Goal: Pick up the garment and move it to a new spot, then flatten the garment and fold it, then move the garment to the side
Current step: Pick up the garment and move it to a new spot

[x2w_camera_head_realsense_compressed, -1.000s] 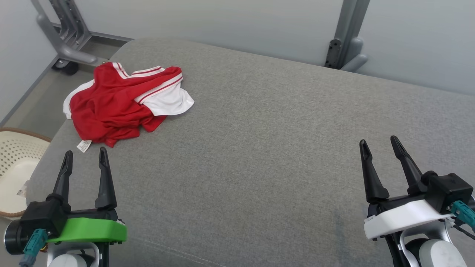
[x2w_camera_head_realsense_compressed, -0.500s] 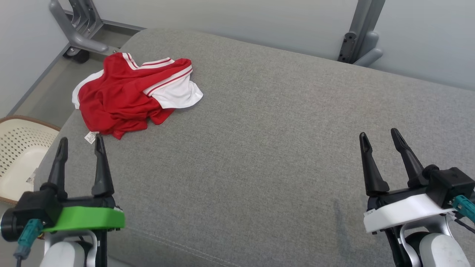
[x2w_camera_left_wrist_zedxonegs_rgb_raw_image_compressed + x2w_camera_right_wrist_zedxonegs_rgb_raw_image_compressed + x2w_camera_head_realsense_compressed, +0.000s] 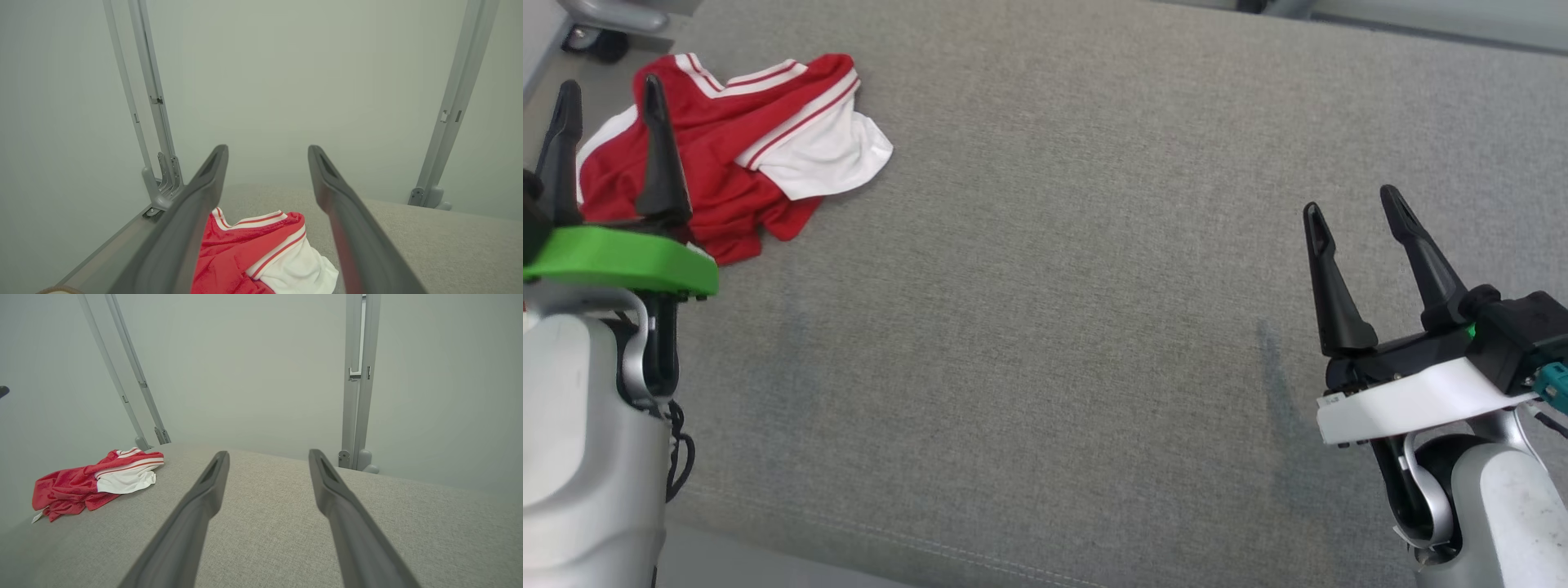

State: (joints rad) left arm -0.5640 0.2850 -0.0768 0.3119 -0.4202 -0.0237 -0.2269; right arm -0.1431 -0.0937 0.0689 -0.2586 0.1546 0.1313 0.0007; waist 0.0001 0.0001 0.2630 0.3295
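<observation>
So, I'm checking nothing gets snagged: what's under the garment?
The garment lies crumpled directly on the grey cushion, near its far left corner. A white tag pokes out at its edge. Anything beneath its bunched folds is covered and cannot be seen.

garment (image 3: pixel 727 155): thin red and white knit cloth, soft, creased, slight sheen. cushion (image 3: pixel 1054 286): grey woven fabric, coarse, matt, stitched seam near the front edge. left gripper (image 3: pixel 609 83) and right gripper (image 3: pixel 1349 199): fingers (image 3: pixel 663 163) dark matt plastic, smooth. left mount (image 3: pixel 621 260) green plastic, right mount (image 3: pixel 1413 400) white plastic, both satin. forearm shell (image 3: pixel 580 425): pale, smooth, semi-gloss. posts (image 3: pixel 357 375): grey painted metal. wall (image 3: pixel 265 81): smooth, matt.
</observation>
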